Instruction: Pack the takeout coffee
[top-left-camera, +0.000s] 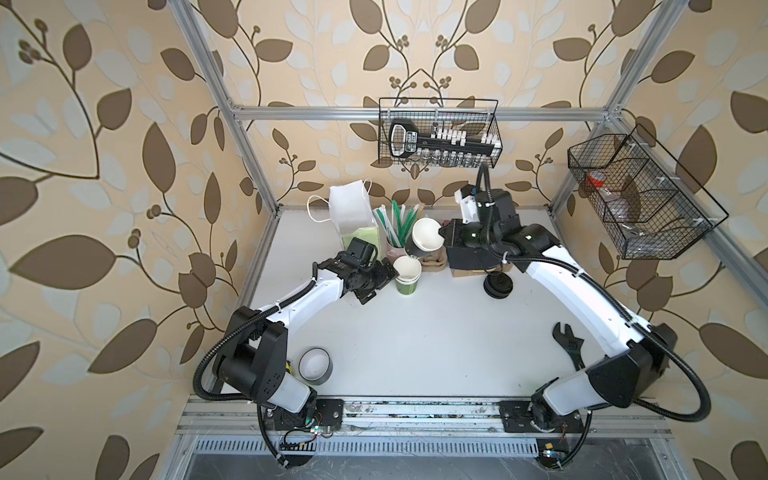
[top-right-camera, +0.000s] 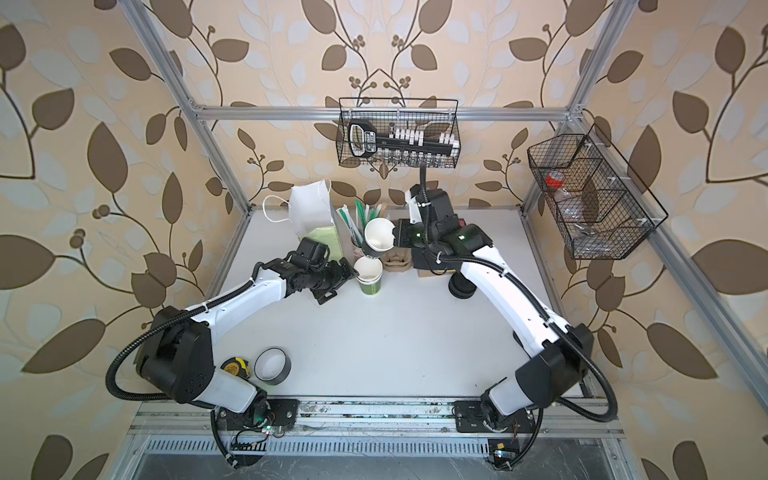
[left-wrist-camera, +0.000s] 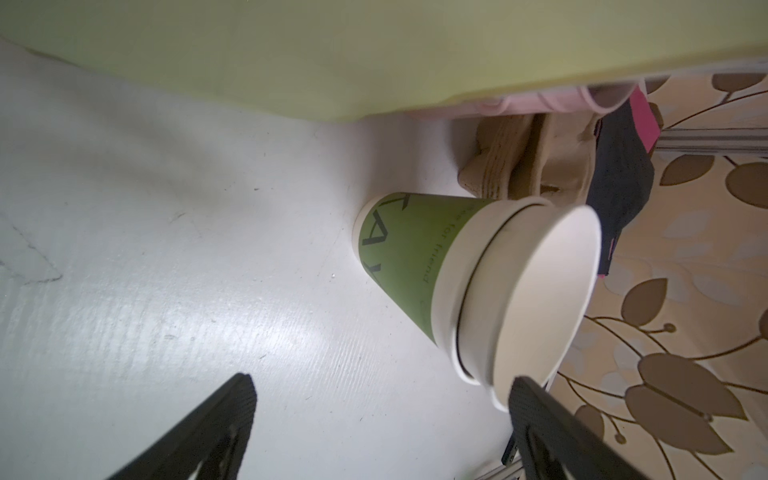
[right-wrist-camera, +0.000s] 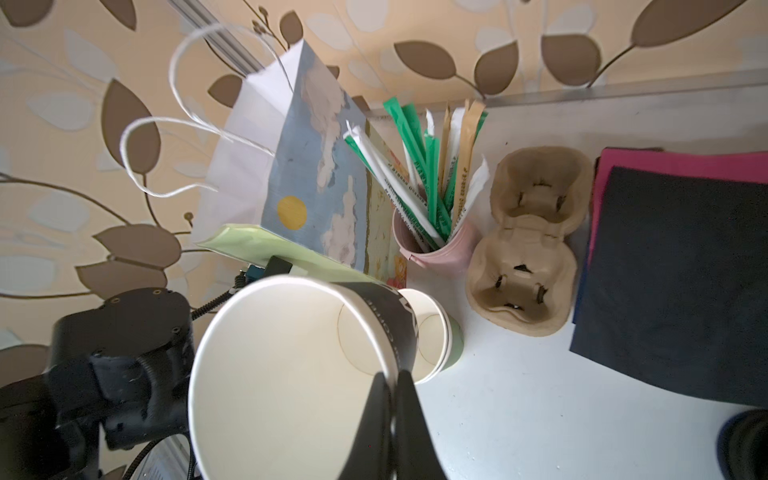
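Jaws of the right arm (top-left-camera: 573, 291) are closed to a narrow pinch on the rim of the takeout cup (right-wrist-camera: 282, 365), one finger inside the white wall and one outside on the dark sleeve. A rim grip of this kind leaves the body free and lets the cup hang tilted, mouth turned toward the wrist camera. The cup carries no lid; it is raised clear of the tabletop (top-left-camera: 415, 353), near and above the stack of green cups (top-left-camera: 407, 279).

Jaws of the left arm (top-left-camera: 299, 299) stand wide apart and empty, level with the stack on its left side. This placement suggests a bracing role, keeping the stack down while a single cup is taken off. One finger (left-wrist-camera: 540, 415) lies close to the stack's top rim in the left wrist view, though contact cannot be confirmed from that angle.

Further out, the pulp carrier (right-wrist-camera: 528, 249) sits just beside the pink cup of straws (right-wrist-camera: 436, 245), and the paper bag (top-left-camera: 349, 205) stands open at the rear. The black lids (top-left-camera: 498, 286) rest on the tabletop on the right arm's side, within its reach. Judged from this layout, lidding comes next, and packing has not begun.
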